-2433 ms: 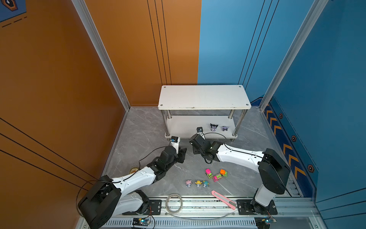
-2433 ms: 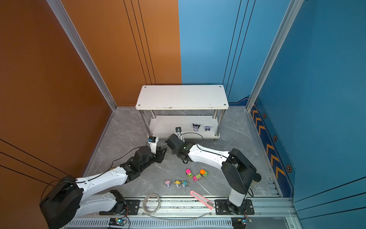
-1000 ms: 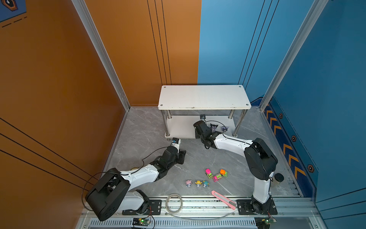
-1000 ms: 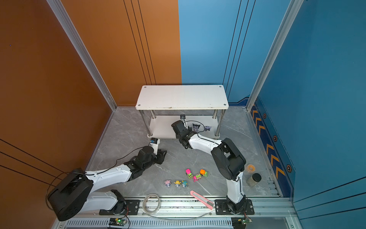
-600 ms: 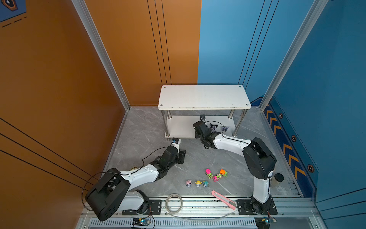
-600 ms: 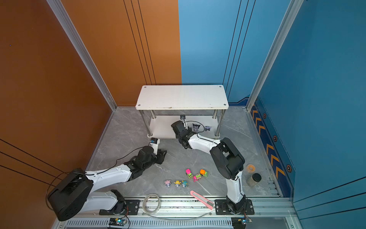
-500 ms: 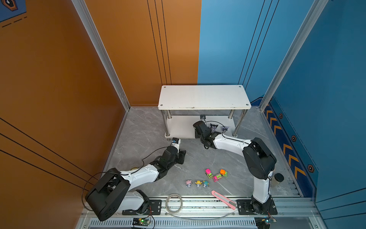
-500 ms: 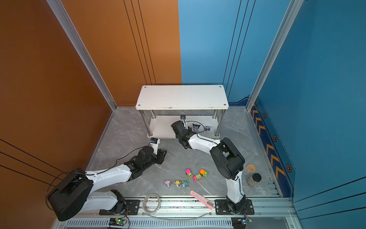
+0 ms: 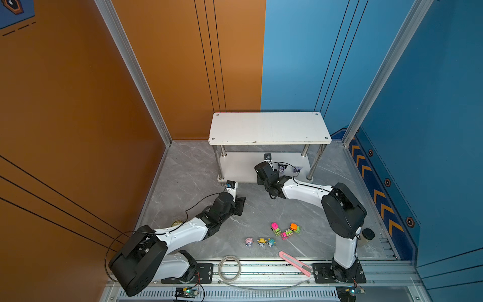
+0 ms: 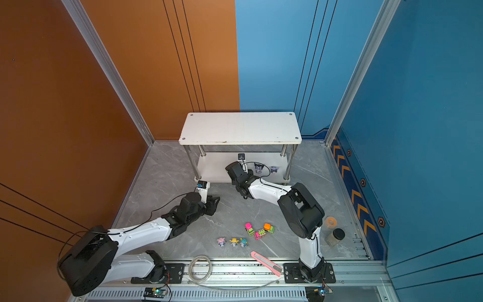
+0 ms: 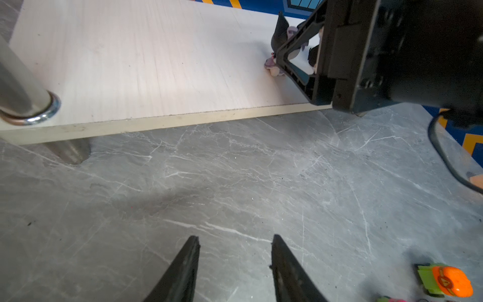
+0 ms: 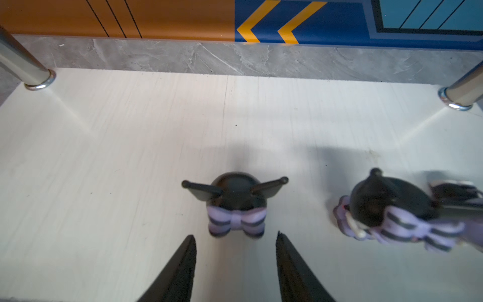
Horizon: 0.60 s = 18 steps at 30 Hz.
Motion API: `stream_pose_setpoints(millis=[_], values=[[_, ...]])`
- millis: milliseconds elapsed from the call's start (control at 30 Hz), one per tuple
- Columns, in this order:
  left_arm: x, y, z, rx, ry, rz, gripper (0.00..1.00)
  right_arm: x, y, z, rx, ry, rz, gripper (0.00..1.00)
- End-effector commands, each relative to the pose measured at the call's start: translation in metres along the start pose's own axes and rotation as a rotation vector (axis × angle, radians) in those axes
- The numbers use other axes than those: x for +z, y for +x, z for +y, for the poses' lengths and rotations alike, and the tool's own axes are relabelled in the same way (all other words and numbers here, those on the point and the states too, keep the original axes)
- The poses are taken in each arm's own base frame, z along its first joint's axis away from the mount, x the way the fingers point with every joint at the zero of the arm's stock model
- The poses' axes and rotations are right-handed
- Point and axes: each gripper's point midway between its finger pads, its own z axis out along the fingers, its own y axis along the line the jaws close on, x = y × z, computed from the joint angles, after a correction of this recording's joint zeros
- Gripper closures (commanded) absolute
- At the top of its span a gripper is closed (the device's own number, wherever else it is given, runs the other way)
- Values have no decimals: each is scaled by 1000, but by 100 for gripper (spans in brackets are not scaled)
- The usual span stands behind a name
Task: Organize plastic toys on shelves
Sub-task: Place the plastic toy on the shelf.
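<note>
The right gripper (image 12: pixel 235 240) reaches over the lower board (image 12: pixel 104 157) of the shelves (image 9: pixel 317 162), which stand at 12 o'clock on the floor (image 9: pixel 196 170). Its fingers are spread, the tips just short of an upright black-purple figurine (image 12: pixel 236 204). Bare board lies open at the figurine's 9 o'clock. A second figurine (image 12: pixel 386 209) sits near at 3 o'clock, and a third figurine (image 12: pixel 454 193) is cut off by the frame. The left gripper (image 11: pixel 235 240), fingers spread and empty, is over open floor short of the board's front edge. The trucks (image 9: pixel 286 231) and pastel figurines (image 9: pixel 261 241) sit at 4 to 5 o'clock from it. The upper board (image 9: pixel 269 128) does not hide the lower board's back.

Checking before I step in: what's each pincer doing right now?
Left pincer: open, empty.
Right pincer: open, empty; black-purple figurine stands free just past its tips.
</note>
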Motion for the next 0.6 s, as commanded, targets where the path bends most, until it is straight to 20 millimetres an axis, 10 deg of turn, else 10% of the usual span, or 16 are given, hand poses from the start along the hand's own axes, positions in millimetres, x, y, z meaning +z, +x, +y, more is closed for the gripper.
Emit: stream_pose_setpoints(millis=[0, 300, 567], values=[[-6, -9, -1, -13, 11, -23, 52, -28, -9, -4, 19, 15, -22, 47], [-29, -8, -4, 14, 2, -13, 50, -96, 28, -16, 45, -10, 25, 41], [-53, -3, -7, 33, 3, -21, 48, -172, 85, -84, 18, 3, 219, 35]])
